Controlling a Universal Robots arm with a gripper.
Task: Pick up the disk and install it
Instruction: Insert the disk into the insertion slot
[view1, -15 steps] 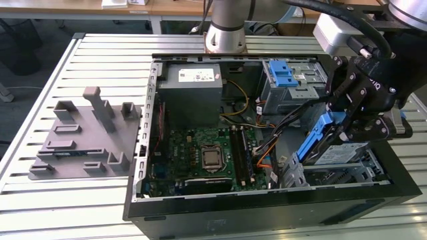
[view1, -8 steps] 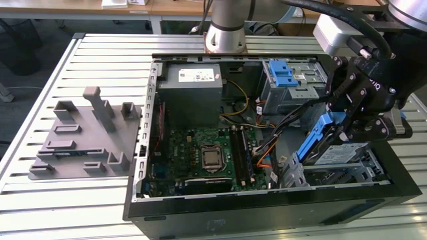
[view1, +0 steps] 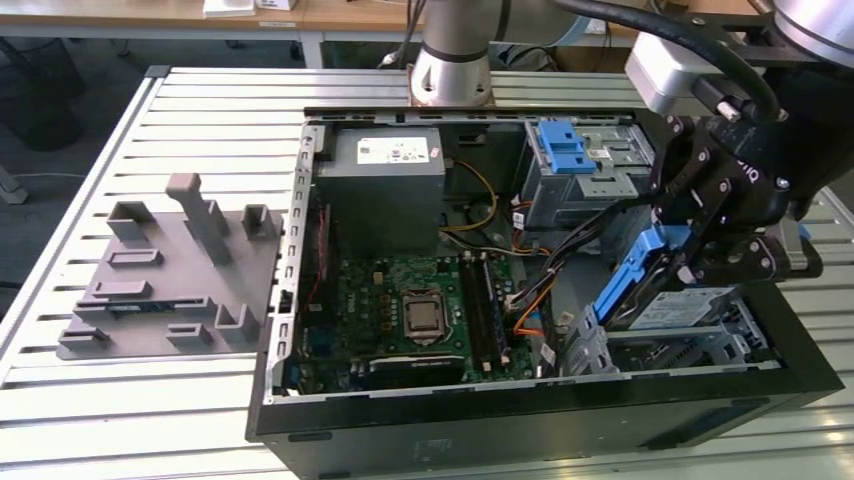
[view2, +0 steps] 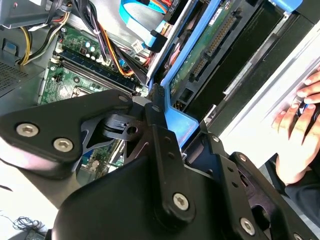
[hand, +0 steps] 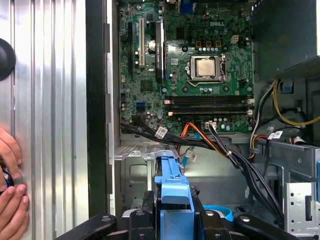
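The disk (view1: 678, 306) is a silver-grey drive with a white-and-blue label and blue rails. It hangs tilted over the metal drive cage (view1: 707, 345) at the exterior view's right, inside the open computer case. My gripper (view1: 697, 262) is shut on its upper end, with the fingers on the blue carrier. In the first wrist view the blue carrier (hand: 172, 187) stands between my black fingers (hand: 142, 220). In the second wrist view the disk's underside (view2: 200, 50) shows a green board and connector, and a finger (view2: 156, 107) presses its blue rail.
The motherboard (view1: 414, 305), power supply (view1: 380, 185) and bundled cables (hand: 220, 147) fill the case. A second bay with a blue latch (view1: 571, 150) sits at the back. A grey fixture (view1: 174, 270) lies on the slatted table. A person's hand (hand: 10, 200) rests beside the case.
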